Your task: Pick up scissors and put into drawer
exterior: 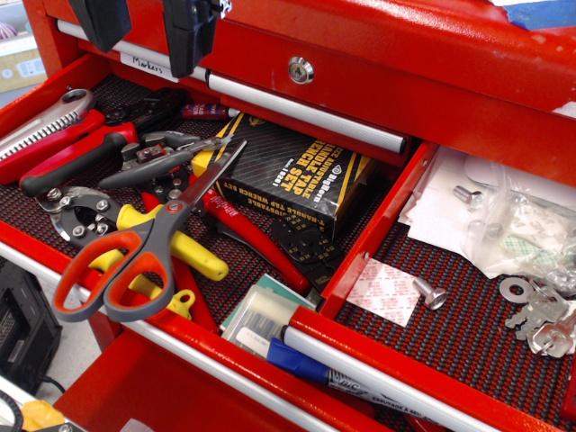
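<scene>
In the open left drawer (27, 236) of a red tool chest (468, 99): one pair of scissors (148, 243), orange-red and dark grey loop handles hanging over the drawer's front rim, silver blades pointing up and back across the pile of tools. Beneath and beside them: a yellow-handled tool (184, 250), red-handled pliers (247, 236), a toothed saw blade (40, 121) at the far left. One black box (292, 175), its print right way up at a slant, "T-HANDLE TAP WRENCH SET" legible, the brand name partly readable only. One white label (148, 65) on the drawer above, handwritten "Markers". One blue-capped marker (310, 367) on the front rail, its print too small to read. Right drawer: clear bags (522, 225), washers (516, 289), a screw (430, 292). The gripper (148, 27), top left, hangs above the drawer with two dark fingers (193, 31) set apart, holding and touching nothing.
</scene>
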Robot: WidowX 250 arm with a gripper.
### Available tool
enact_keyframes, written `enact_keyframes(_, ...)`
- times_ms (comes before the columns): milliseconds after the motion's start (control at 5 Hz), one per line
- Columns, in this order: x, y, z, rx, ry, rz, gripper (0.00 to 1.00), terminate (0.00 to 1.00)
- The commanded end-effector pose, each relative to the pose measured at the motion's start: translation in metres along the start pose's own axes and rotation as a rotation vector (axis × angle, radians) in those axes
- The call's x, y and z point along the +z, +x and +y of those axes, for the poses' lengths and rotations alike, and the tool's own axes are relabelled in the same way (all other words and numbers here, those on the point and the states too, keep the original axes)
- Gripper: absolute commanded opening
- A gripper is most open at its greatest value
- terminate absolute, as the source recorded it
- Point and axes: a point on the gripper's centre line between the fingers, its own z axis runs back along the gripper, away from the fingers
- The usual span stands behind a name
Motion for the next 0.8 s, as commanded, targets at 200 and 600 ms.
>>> enact_keyframes(200,-0.038,0.003,-0.006,0.100,-0.090,0.025,1.00,0.00)
enact_keyframes(600,-0.099,0.000,-0.018,0.149,-0.171,-0.005,1.00,0.00)
